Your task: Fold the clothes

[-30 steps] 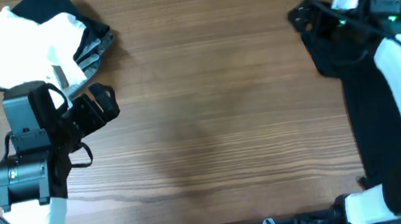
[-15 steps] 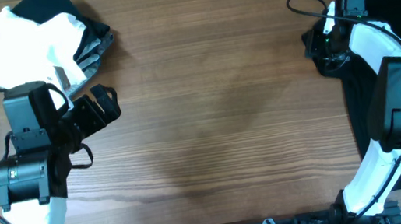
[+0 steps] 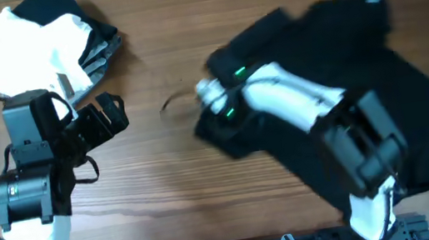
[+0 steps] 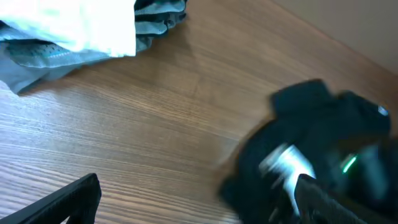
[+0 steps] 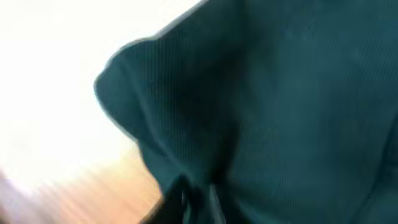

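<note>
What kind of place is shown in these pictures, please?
Likely a robot lab workbench: a wooden table, a left arm and right arm, a black garment and a clothes pile to fold.

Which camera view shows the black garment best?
The overhead view: the black garment appears almost whole, spread out. The left wrist view catches only a blurred edge; the right wrist view is a close-up of its fabric.

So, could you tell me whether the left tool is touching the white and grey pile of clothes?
Apart. The left wrist view shows the table plainly between the left tool and the pile of clothes.
</note>
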